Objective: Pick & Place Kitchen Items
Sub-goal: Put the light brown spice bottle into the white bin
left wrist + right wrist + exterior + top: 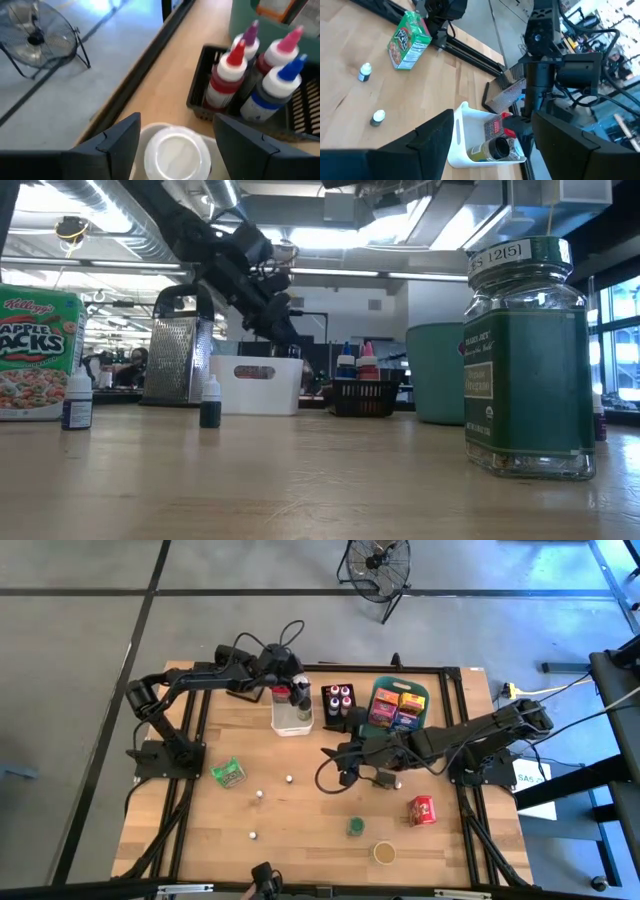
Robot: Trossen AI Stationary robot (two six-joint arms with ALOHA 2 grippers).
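My left gripper [298, 692] hangs open over the white bin [291, 718] at the table's far side. In the left wrist view its fingers stand on either side of a white-capped item [175, 150] with a thin gap on each side. The bin holds a red box [493, 127] and a dark-capped yellow bottle [492, 149]. My right gripper [335, 753] hovers open near the table's middle, with nothing between its fingers [435, 132]. It faces the bin. A green cereal box [228, 772], a green jar [355, 826], a red can [422, 810] and a round tin [384, 852] rest on the table.
A black tray [338, 702] of squeeze bottles and a teal basket [398, 705] with boxes stand right of the bin. A metal grater [180, 360] stands by the bin. Small capped bottles [289, 779] [258, 794] [252, 836] stand scattered on the near left boards.
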